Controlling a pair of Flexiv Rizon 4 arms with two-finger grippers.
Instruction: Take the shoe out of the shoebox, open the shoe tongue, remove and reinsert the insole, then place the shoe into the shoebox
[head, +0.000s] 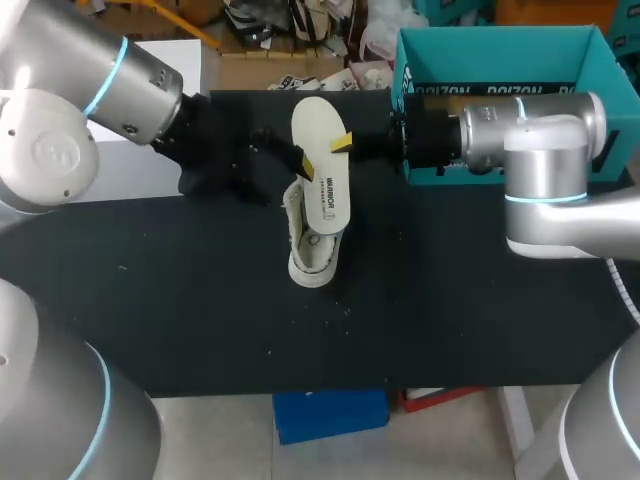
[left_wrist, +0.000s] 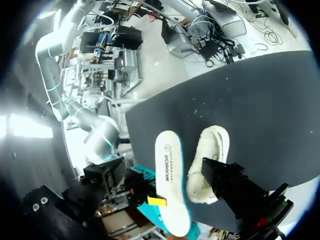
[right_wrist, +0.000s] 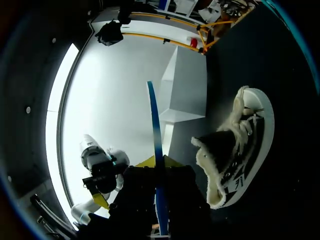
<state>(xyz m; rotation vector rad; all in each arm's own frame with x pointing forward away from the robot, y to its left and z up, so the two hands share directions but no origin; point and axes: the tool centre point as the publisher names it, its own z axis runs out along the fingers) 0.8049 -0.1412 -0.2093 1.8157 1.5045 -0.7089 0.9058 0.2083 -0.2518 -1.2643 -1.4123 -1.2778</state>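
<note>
Right gripper (right_wrist: 159, 164) is clamped on the insole (right_wrist: 154, 117), with a yellow tip on each face at the long side edge, nearer the middle. Left gripper (head: 298, 160) sits well above the shoe (head: 312, 250), just beside the insole. It is open and empty.

Insole: it looks thin, light and bendy, so it will likely flop when held by one end. The best hold is probably a flat pinch across the faces, at the long side edge, as it is held now. It is fully out of the shoe, raised over the toe half and not touching the shoe. It runs crosswise to the right gripper.

Shoe: the fleece-lined upper looks soft and the white sole stiffer. It is probably light and would slide if the insole is pushed in, so it needs bracing at the collar or heel. It lies about mid-table (head: 450, 320), a little toward the far edge, toe pointing at the far edge. In the right wrist view it looks upright on its sole. It is below and beside the right gripper, with the left gripper well above it.

The shoebox (head: 405, 60) stands open at the far right corner, well apart from the shoe. The right arm crosses in front of it.
</note>
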